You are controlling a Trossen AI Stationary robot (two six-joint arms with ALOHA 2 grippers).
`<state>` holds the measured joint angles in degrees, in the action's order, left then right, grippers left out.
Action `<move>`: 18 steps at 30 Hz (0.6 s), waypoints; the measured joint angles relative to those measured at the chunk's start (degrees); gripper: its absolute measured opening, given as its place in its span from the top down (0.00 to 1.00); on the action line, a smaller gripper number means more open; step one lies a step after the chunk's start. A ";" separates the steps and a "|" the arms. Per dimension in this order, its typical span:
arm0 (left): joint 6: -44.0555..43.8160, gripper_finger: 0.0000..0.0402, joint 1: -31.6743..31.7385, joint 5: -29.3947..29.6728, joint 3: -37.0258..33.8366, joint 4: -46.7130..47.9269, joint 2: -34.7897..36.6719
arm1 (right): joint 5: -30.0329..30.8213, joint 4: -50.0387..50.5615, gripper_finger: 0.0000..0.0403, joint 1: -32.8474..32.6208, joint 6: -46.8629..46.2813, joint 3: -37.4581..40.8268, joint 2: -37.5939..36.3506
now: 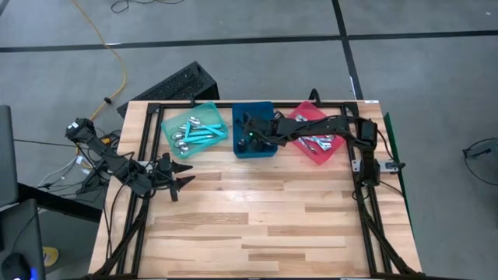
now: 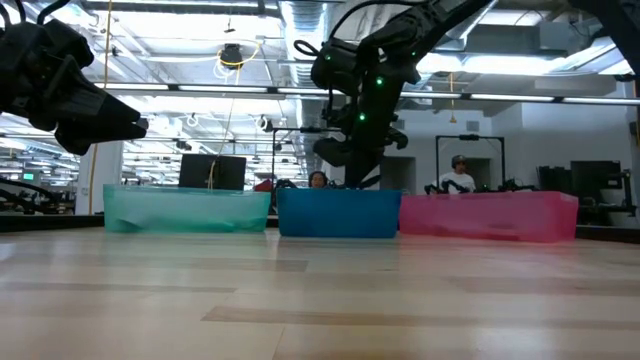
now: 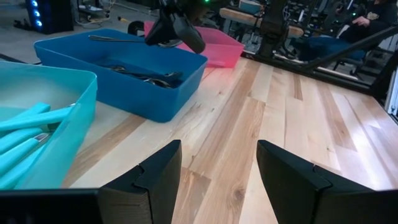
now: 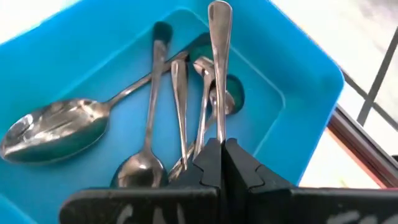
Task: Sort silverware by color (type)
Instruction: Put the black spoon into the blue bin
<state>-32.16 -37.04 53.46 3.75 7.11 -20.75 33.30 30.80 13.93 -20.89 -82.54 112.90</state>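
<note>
Three trays stand along the table's far edge: a teal tray [image 1: 166, 123], a blue tray [image 1: 254, 152] and a red tray [image 1: 320, 158]. Teal-handled spoons [image 1: 199, 133] lie in the teal tray, and all-silver spoons [image 4: 56, 132] lie in the blue one. My right gripper [image 4: 222, 147] hangs over the blue tray, shut on one silver spoon [image 4: 219, 68]. My left gripper [image 1: 184, 176] waits open over the table's left side, nothing between its fingers [image 3: 163, 171]. My right gripper pinches the silver spoon's handle [image 4: 217, 138] between its two shut fingers. The handle's free end [image 4: 219, 12] sticks out past the fingertips; the fingers hide the rest. The fingers slant down from the table's right side. The spoon hangs above those lying in the blue tray.
The red tray holds more spoons [image 1: 314, 143]. A black frame [image 1: 148, 148] runs around the tabletop's edges. The wooden tabletop [image 1: 257, 225] stretches toward the near edge. Beyond the table, people sit at desks [image 2: 458, 178].
</note>
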 joint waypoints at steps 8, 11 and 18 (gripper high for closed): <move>-0.02 0.52 0.00 1.04 0.00 0.04 0.00 | 1.81 -3.00 0.94 -1.30 -3.24 0.35 0.04; 0.00 0.52 0.00 1.07 0.00 0.04 0.00 | 4.80 -4.11 0.94 -2.29 -4.18 0.32 1.21; -0.04 0.52 0.00 1.15 0.00 0.05 -0.01 | 6.84 -4.86 0.94 -3.32 -7.11 0.36 4.86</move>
<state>-32.21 -37.04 54.61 3.75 7.17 -20.77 40.14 25.94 10.61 -28.01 -82.18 117.76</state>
